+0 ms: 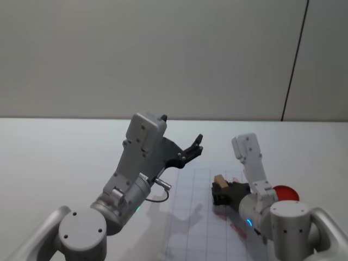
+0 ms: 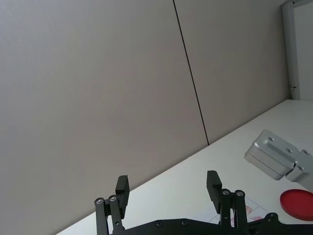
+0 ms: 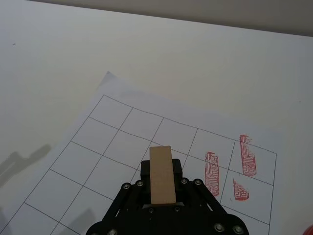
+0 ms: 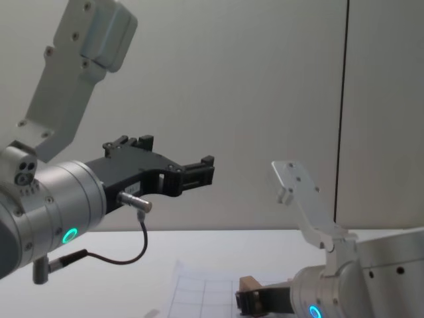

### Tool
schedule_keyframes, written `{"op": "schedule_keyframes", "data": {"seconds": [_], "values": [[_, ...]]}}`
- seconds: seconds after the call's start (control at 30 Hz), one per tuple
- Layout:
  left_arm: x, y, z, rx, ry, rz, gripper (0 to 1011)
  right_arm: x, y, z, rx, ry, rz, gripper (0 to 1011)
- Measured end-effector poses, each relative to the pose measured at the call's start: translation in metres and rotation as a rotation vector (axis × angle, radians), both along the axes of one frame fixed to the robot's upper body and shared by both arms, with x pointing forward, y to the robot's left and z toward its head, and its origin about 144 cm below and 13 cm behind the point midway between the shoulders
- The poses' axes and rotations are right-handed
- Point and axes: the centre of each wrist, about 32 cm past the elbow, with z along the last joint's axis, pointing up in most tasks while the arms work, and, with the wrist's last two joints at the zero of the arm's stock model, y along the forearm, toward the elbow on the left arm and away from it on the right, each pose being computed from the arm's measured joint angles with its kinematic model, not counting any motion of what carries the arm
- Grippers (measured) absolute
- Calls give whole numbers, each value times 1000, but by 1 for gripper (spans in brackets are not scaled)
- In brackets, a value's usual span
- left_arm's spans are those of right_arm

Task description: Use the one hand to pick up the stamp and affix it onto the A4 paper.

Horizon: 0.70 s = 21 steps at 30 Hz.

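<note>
The tan wooden stamp stands upright between the fingers of my right gripper, the blue-ringed arm's hand, which is shut on it. It hangs just above the A4 paper, a white gridded sheet with red stamp marks near one corner. From the head, the stamp and right gripper sit over the sheet's right part. The chest view shows the stamp low over the paper. My left gripper, on the green-ringed arm, is raised high and open, holding nothing.
A flat red round ink pad lies on the white table to the right of the paper, also seen as the red ink pad from the left wrist. A grey wall with a dark vertical seam stands behind the table.
</note>
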Motion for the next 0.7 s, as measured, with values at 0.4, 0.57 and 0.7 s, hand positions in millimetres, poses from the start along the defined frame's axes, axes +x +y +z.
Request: {"op": "schedule_keyframes", "data": {"seconds": [0.4, 0.57, 0.7], "values": [[0, 0, 0, 0, 0, 0, 1002, -4, -1, -1, 9, -39, -5, 220], [0, 0, 0, 0, 0, 0, 1002, -7, -1, 2, 6, -83, 0, 220], [0, 0, 0, 0, 0, 0, 1002, -8, 0, 8, 4, -117, 3, 220]]}}
